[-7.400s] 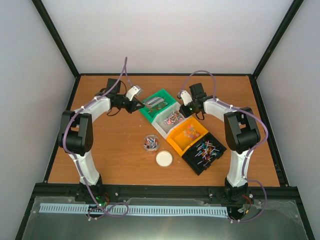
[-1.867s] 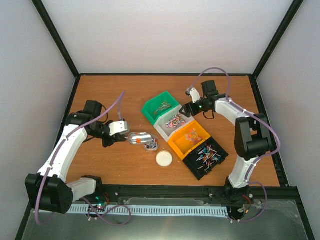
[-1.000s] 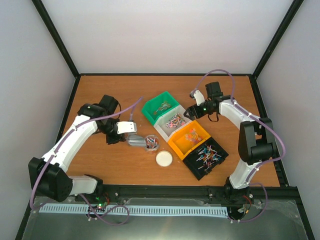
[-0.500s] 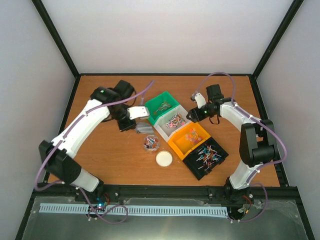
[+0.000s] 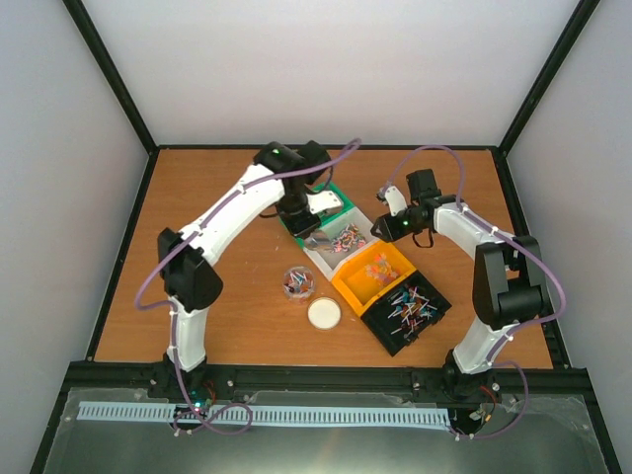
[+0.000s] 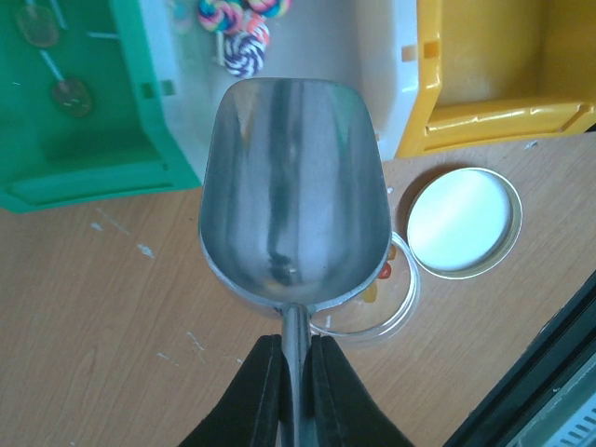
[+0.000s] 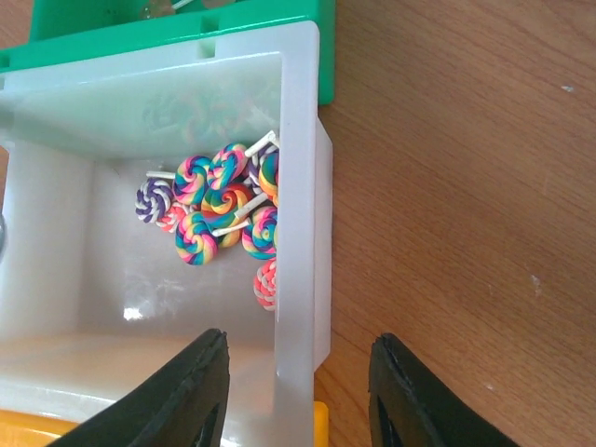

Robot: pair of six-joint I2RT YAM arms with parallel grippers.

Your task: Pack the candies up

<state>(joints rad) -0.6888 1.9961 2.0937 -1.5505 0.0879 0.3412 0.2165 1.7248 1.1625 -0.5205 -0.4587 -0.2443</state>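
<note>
My left gripper (image 6: 295, 349) is shut on the handle of a metal scoop (image 6: 293, 196), whose bowl is empty. It hangs over the front of the white bin (image 6: 372, 56), behind the clear jar (image 6: 396, 303). From above, the scoop (image 5: 326, 240) sits over the green and white bins. Swirled candies (image 7: 219, 209) lie in the white bin (image 7: 298, 140), and a few more candies (image 5: 298, 285) are in the jar. My right gripper (image 7: 298, 340) is open, one finger on each side of that bin's right wall, touching neither side.
A green bin (image 5: 343, 196), an orange bin (image 5: 348, 288) and a black bin (image 5: 395, 336) stand in a diagonal row with the white one. The jar's white lid (image 5: 324, 314) lies on the table in front of the jar.
My left arm has swung the scoop from the left of the jar back and right to above the bins. My right gripper has stayed at the white bin's corner.
</note>
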